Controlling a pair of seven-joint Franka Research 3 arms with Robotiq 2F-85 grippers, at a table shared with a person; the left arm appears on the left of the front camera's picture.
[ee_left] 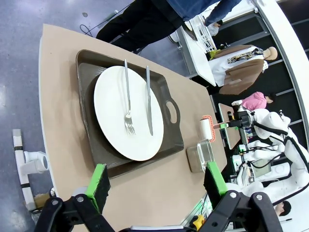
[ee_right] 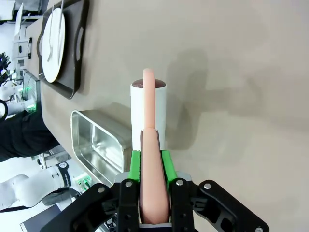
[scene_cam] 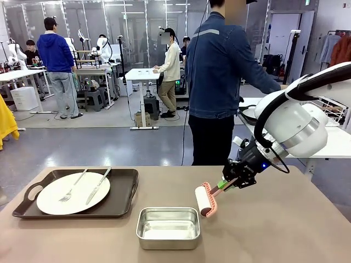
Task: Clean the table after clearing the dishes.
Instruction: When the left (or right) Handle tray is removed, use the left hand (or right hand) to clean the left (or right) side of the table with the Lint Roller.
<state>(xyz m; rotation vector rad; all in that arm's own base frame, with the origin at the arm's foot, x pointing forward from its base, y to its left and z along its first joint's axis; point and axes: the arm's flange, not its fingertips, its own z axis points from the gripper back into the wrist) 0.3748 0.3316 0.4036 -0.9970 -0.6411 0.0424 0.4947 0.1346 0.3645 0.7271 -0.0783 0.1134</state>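
Dark tray: on table, robot's left part. Holds 1 white plate w/ fork + knife lying side by side on it.
Steel pan: front-centre, just right of tray, not touching it. Bare shiny floor shows.
Lint roller: pink frame, white roll, just beyond pan's far-right corner. Roll low at tabletop, contact unclear.
Person: stands at far edge, back to robot, arm out toward white side table.
Obstacles: pan corner just beside roll; tray well apart from it.
R pincer: clenched on roller's pink handle, green pads either side.
L pincer: released, jaws wide, held off to the side of tray, touching nothing.
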